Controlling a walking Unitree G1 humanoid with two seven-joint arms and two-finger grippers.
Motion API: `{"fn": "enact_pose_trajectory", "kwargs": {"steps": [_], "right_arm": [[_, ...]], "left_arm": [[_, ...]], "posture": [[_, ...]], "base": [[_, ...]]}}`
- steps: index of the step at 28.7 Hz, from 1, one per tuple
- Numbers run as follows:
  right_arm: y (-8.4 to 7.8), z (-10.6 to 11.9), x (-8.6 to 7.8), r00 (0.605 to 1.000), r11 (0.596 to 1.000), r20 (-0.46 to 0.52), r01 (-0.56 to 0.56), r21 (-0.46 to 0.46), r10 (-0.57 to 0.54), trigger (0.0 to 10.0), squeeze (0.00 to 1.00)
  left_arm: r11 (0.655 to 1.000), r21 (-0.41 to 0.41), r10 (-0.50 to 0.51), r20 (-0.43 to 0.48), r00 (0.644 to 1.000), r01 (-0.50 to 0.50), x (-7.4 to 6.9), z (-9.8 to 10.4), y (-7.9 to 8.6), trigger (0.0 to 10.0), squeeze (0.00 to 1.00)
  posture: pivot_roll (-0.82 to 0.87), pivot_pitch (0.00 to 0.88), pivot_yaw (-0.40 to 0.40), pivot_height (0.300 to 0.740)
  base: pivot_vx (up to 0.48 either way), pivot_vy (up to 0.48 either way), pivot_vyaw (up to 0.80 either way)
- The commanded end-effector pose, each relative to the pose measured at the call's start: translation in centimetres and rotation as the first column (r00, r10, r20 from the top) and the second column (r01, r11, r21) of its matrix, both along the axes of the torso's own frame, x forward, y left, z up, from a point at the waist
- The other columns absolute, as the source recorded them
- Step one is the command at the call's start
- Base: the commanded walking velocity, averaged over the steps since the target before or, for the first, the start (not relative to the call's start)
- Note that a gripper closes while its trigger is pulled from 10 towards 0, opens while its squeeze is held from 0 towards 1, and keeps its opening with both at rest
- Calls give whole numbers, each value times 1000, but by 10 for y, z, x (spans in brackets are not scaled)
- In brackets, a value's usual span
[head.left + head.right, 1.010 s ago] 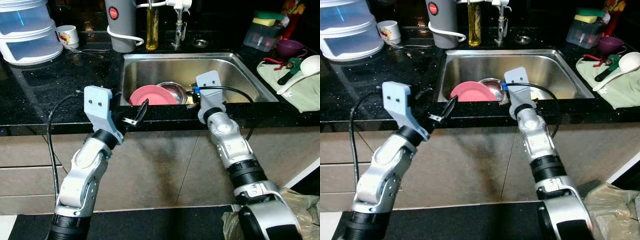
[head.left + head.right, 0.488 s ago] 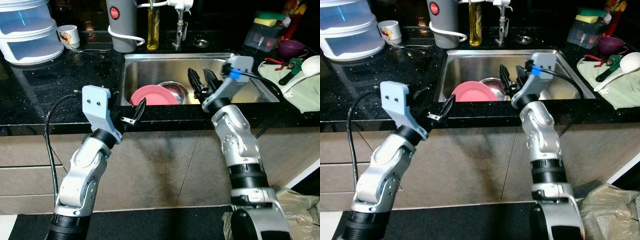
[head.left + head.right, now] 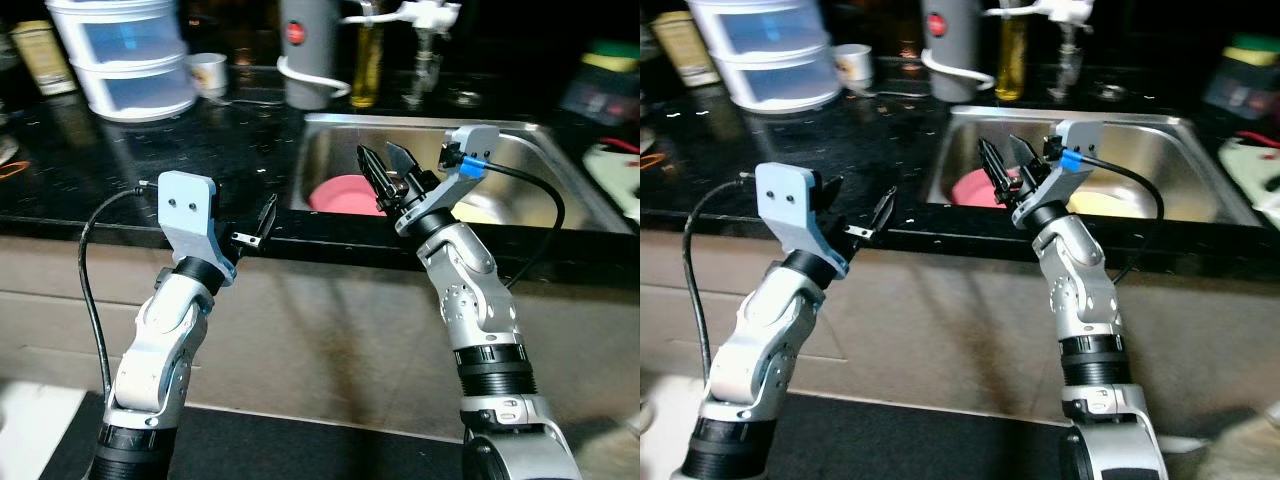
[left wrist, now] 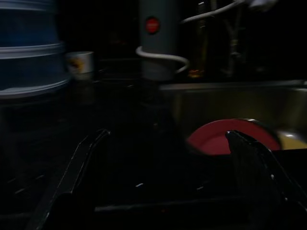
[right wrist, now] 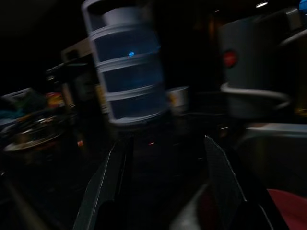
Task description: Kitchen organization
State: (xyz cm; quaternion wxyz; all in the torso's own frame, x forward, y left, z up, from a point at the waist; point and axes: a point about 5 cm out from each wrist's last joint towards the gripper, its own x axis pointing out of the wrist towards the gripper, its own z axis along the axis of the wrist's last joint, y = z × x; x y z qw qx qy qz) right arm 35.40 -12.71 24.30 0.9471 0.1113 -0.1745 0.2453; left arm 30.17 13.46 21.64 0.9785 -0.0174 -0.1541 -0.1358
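A pink plate (image 3: 350, 193) leans in the steel sink (image 3: 520, 150), with a pale yellow item (image 3: 487, 210) beside it. My right gripper (image 3: 377, 152) is raised over the sink's front left corner, open and empty, its fingers pointing toward the counter on the left. In the right wrist view the fingers (image 5: 100, 187) stand apart before the stacked containers (image 5: 127, 72). My left gripper (image 3: 262, 222) hovers at the counter's front edge, left of the sink, open and empty. The left wrist view looks across the dark counter at the pink plate (image 4: 230, 136).
On the black counter (image 3: 150, 160) stand stacked translucent containers (image 3: 125, 50), a white mug (image 3: 208, 70), a grey water filter with a white hose and an oil bottle (image 3: 367, 60). The faucet (image 3: 425, 30) rises behind the sink. Cabinet fronts lie below.
The camera has turned left, so the scene has shifted right. My right gripper has risen out of the sink and swung leftward with its fingers apart. The left gripper has moved left too.
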Motion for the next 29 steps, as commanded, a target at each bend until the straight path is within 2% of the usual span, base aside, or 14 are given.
{"fn": "enact_pose_trajectory", "kwargs": {"steps": [1, 10, 29], "right_arm": [[2, -2, -3, 1000, 1000, -5, -21, -1, 21, 10000, 0], [9, -6, -7, 998, 997, 1, -59, -44, 59, 10000, 0], [13, -3, -12, 994, 994, 34, -100, -54, 102, 10000, 0]], "left_arm": [[1000, 19, 14, -21, 1000, -13, 1, -5, 2, 10000, 0], [999, 21, 35, -24, 999, -34, 3, -6, 4, 10000, 0], [999, 31, 45, -16, 999, -45, 4, -6, 4, 10000, 0]], "posture": [[42, 36, -31, 740], [41, 30, -32, 740], [44, 12, -30, 740]], "base": [[0, 0, 800], [0, 0, 617], [0, 0, 782]]}}
